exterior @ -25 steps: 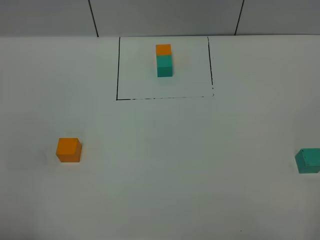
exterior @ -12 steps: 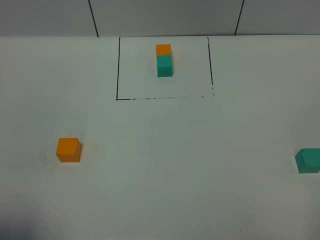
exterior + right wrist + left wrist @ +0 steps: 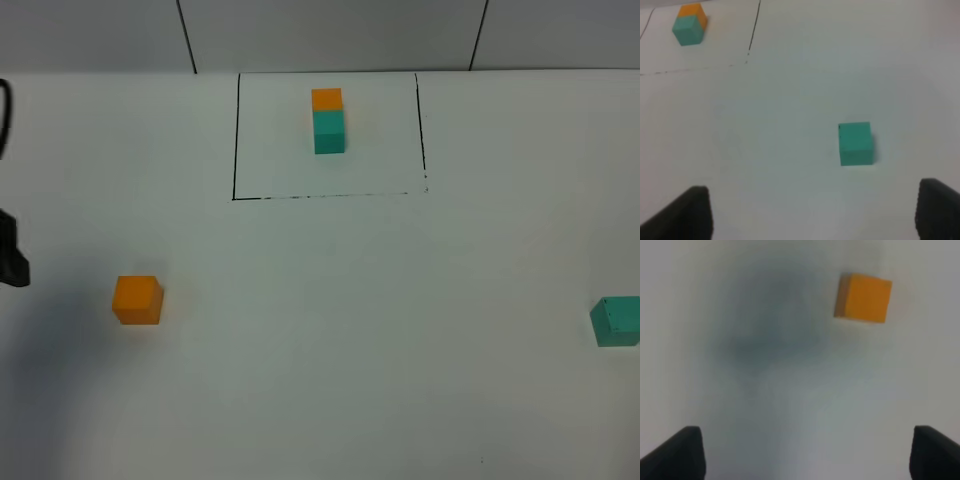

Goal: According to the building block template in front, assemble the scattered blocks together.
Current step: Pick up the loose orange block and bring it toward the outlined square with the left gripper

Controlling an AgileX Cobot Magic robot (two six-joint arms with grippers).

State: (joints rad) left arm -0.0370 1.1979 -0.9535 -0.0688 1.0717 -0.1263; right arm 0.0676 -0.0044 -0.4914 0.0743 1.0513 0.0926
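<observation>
1. Newly arrived at the left edge of the high view: a dark part of the left arm [image 3: 12, 262], not there a second ago, with a soft grey shadow [image 3: 60, 330] now spread over the white matte table [image 3: 350, 350] beside it. Cubes and template unmoved.
2. Left gripper [image 3: 807, 442]: shown in its wrist view as two black fingertips standing wide apart with only bare table between them. Open, holding nothing.
3. Small matte orange cube [image 3: 137, 299]: flat on the table at the left of the high view, near the arm's dark part but clear of it. In the left wrist view, the orange cube [image 3: 863, 297] lies ahead of the fingertips, nearer the line of one finger than the other, touching neither.
4. Right gripper [image 3: 815, 200]: out of the high view. In its wrist view, two dark fingertips set wide apart, spread and empty.
5. Small matte teal-green cube [image 3: 617, 321]: at the far right edge of the high view, well apart from the orange cube. In the right wrist view, the teal-green cube [image 3: 855, 143] lies ahead of the fingertips and clear of both.
6. Building block template [image 3: 328, 120]: an orange block joined to a teal-green block, at the far middle of the table inside a thin black-lined rectangle [image 3: 236, 140], toward its far side. Well apart from both loose cubes and both grippers — also seen small and distant in the right wrist view.
</observation>
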